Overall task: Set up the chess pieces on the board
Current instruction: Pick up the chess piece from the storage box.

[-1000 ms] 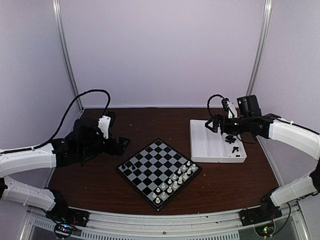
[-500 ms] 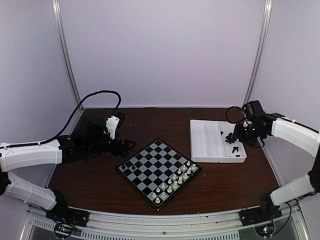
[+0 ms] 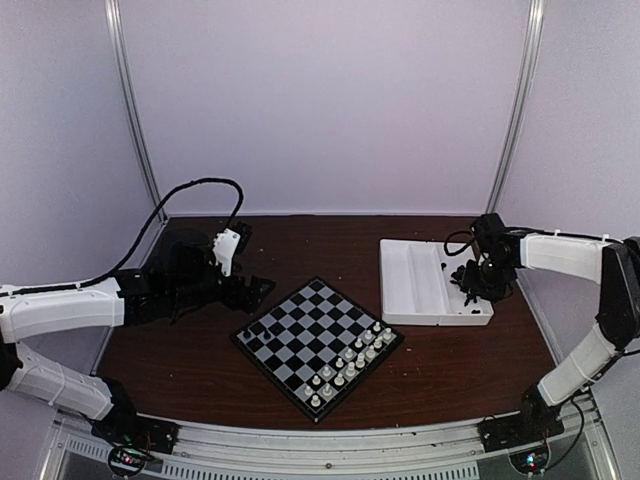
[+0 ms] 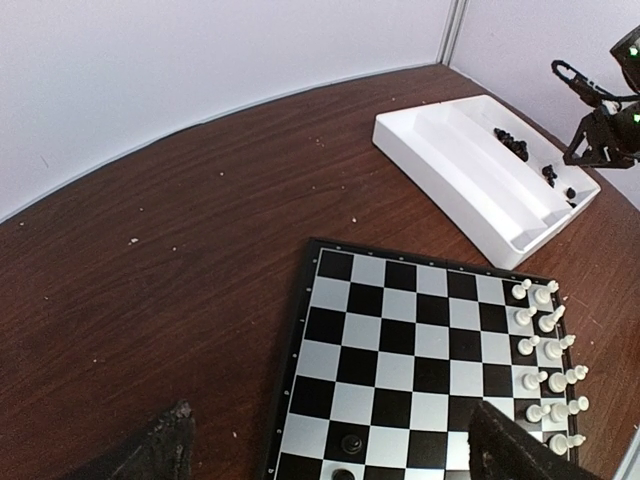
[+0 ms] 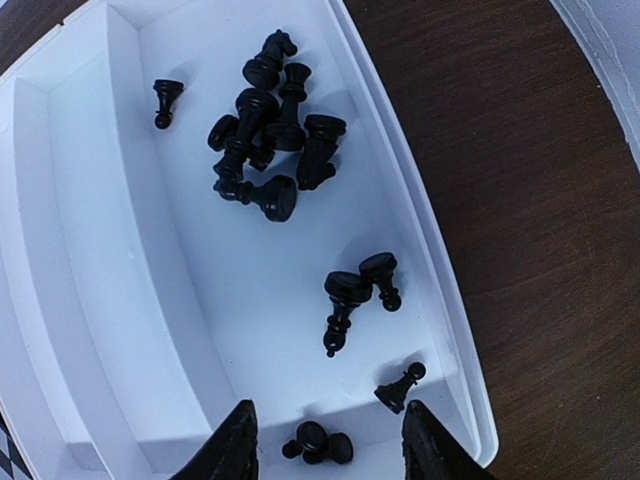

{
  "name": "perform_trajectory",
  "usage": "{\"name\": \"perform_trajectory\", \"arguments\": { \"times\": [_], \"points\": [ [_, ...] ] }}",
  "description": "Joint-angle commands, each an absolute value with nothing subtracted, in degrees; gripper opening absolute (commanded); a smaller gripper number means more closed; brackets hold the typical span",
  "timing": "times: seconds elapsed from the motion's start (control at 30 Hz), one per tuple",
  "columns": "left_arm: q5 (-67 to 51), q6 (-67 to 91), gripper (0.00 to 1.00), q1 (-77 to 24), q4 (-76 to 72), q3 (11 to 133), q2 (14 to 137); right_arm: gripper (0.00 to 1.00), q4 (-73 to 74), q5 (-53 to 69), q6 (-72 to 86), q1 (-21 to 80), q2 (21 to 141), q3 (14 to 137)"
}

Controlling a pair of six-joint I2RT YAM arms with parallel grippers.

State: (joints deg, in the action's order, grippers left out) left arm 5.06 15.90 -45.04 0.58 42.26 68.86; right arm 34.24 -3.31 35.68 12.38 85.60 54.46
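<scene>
Since a second ago the right gripper [image 5: 320,440] has swung from the tray's back edge to hang low over the tray's [image 5: 90,250] outer compartment. Its fingers are partly parted and clamp nothing. Most of the black chess pieces [image 5: 265,140] lie heaped beyond its fingertips, with two small ones loose between them. The left gripper [image 4: 335,455] has edged toward the board [image 4: 400,370]. It is spread wide and empty, with the board just ahead and below it. Two black pieces stand on squares between its fingertips, and the white pieces [image 4: 545,350] stand ahead to its right.
</scene>
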Motion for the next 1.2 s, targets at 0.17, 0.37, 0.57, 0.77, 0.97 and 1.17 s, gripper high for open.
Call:
{"name": "perform_trajectory", "arguments": {
  "times": [0.17,0.37,0.57,0.77,0.97,1.17],
  "points": [
    [4.87,15.11,0.95,-44.73,-2.29,42.4,68.29,0.41,30.43,-4.31,38.17,11.57,92.37,57.22],
    [5.11,15.12,0.95,-44.65,-2.02,42.35,68.08,0.41,29.28,-4.41,38.57,10.82,94.6,57.13],
    [5.27,15.05,0.95,-44.69,-2.11,42.76,68.7,0.4,28.1,-3.96,38.68,10.55,97.22,56.94],
    [5.12,15.04,0.95,-44.71,-1.93,42.8,68.95,0.34,27.54,-4.4,39.02,10.37,99.49,57.71],
    [5.92,14.16,0.95,-44.68,-1.45,43.01,69.08,0.18,27.87,-3.86,38.21,10.2,100.67,59.35],
    [6.15,13.92,0.95,-44.65,-1.47,43.0,69.06,0.12,28.49,-4.21,37.36,10.2,98.11,59.22]
  ]
}}
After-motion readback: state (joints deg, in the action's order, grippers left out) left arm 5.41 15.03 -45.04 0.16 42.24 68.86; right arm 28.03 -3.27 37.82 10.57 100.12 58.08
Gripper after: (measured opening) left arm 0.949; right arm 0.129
